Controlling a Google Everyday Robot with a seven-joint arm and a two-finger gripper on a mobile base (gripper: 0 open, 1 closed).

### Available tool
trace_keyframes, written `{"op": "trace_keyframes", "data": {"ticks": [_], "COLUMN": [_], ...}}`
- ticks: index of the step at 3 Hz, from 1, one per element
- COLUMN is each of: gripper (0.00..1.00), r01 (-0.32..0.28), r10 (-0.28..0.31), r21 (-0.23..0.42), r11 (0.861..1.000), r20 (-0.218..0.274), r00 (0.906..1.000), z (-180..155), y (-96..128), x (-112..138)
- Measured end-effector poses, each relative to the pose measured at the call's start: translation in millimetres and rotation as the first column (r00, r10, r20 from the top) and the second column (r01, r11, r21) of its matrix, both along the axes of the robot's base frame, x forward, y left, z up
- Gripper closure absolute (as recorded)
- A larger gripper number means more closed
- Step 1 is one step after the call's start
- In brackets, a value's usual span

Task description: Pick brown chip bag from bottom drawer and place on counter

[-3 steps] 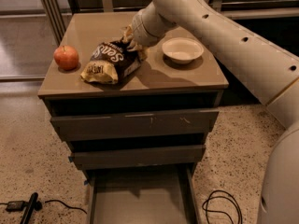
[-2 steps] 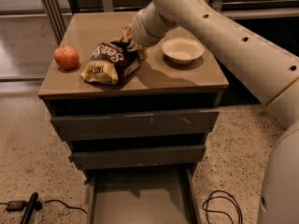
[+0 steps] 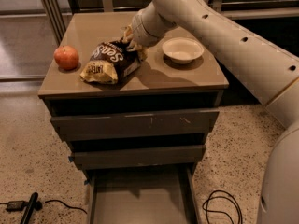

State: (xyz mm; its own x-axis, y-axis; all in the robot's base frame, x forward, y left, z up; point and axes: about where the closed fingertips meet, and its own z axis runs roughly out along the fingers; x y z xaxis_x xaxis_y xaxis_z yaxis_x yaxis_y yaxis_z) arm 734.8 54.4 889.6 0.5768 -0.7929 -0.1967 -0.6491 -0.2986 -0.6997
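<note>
From my station I see the crinkly dark-brown chip bag with tan-yellow ends and white lettering (image 3: pixel 111 62) lying on the glossy beige-tan square counter (image 3: pixel 187 76) that tops the grey drawer cabinet. The bag lies flat, its lettered face up.

The gripper (image 3: pixel 132 42) sits at the bag's far upper end, touching the crumpled tan edge there. The thick cream-white robot arm (image 3: pixel 224 36) reaches in to it from the right of the bag. The wrist covers the jaws, so I cannot tell whether they are spread or clamped on the bag.

To the left of the bag, a little apart, stands a round red apple (image 3: pixel 66 57). To the right of the bag, beyond the gripper, sits a shallow white bowl (image 3: pixel 182 50).

Far below the bag, the shallow grey metal bottom drawer (image 3: pixel 140 199) is pulled out, showing a flat bare floor. A coiled black cable (image 3: pixel 223 206) lies on the speckled floor, below and to the right of the bag.
</note>
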Motion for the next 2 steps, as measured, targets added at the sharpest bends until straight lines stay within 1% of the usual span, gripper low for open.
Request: {"op": "trace_keyframes", "data": {"ticks": [1, 2], "gripper": [0.35, 0.04], "r01": [0.000, 0.000], "r10": [0.000, 0.000], "r21": [0.000, 0.000], "r11": [1.000, 1.000], "r20": [0.000, 0.000], "r00": [1.0000, 1.0000], "z": [0.0, -0.1], "y": [0.0, 0.0], "x": [0.0, 0.0]}}
